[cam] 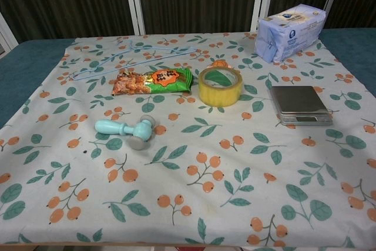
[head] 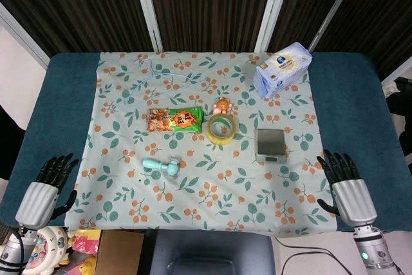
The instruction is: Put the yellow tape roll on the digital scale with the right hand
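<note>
Tablecloth [head: 129,178] ctr: yellow tape roll [head: 221,129] well apart from right robot hand [head: 344,185].

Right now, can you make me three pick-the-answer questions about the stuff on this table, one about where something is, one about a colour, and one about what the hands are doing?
1. Where is the yellow tape roll?
A. On the digital scale
B. On the cloth beside the snack packet
C. In the right hand

2. What colour is the clothes hanger?
A. Red
B. Black
C. Light blue

3. What is the right hand doing?
A. Holding nothing, fingers apart
B. Gripping the tape
C. Pressing the scale

Answers:
1 B: it lies right of the snack packet, apart from the digital scale.
2 C: its thin wire looks pale blue.
3 A: it hovers over the table edge, away from everything.
</note>
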Controlling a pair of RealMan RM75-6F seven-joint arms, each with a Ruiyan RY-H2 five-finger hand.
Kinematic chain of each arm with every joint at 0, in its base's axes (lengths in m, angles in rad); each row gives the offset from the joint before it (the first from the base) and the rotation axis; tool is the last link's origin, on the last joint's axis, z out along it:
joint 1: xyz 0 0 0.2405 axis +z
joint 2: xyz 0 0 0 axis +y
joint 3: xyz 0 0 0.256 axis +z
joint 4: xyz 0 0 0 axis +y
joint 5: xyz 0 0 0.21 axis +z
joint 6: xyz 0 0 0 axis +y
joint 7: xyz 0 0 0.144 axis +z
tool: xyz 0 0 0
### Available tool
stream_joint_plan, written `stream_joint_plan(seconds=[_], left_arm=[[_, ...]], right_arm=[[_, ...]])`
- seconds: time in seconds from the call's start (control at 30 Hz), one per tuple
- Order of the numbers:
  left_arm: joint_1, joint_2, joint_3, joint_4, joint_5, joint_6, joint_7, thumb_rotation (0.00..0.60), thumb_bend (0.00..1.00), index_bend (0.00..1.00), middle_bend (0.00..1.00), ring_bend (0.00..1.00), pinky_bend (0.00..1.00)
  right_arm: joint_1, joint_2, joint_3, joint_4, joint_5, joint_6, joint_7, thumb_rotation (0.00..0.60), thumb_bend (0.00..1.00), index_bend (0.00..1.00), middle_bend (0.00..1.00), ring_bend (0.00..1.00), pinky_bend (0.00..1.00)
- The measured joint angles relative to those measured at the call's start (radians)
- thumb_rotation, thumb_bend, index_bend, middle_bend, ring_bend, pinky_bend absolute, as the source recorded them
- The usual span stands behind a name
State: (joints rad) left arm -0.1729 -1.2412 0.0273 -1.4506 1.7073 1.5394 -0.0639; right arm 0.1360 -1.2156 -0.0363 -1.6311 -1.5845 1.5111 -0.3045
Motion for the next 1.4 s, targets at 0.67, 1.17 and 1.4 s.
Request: stream_joint_plan(seconds=[0.67,1.17,1.4], left_arm=[[0.012,0.027,0.019,-0.021,0.001,-0.001,-0.005,0.6,0.46,0.0,0.0,0.01,0.09],[0.014,0.035,0.019,-0.026,0.002,-0.001,-0.015,0.6,0.46,0.0,0.0,0.01,0.09],[0.013,0.033,0.015,-0.022,-0.006,-0.005,-0.015,0.6,0.47,0.0,0.0,0.01,0.09]], right_arm=[[0.263,-0.17,0.082,0.206,0.034,-0.396,-0.092,0.6,0.54,0.45,0.01,0.0,0.0],[0.339,-0.279,0.107,0.308,0.134,-0.504,-0.15,0.6,0.54,0.45,0.01,0.0,0.0],[0.36,-0.304,0.111,0.339,0.163,-0.526,-0.146,0.6,0.54,0.44,0.01,0.0,0.0]])
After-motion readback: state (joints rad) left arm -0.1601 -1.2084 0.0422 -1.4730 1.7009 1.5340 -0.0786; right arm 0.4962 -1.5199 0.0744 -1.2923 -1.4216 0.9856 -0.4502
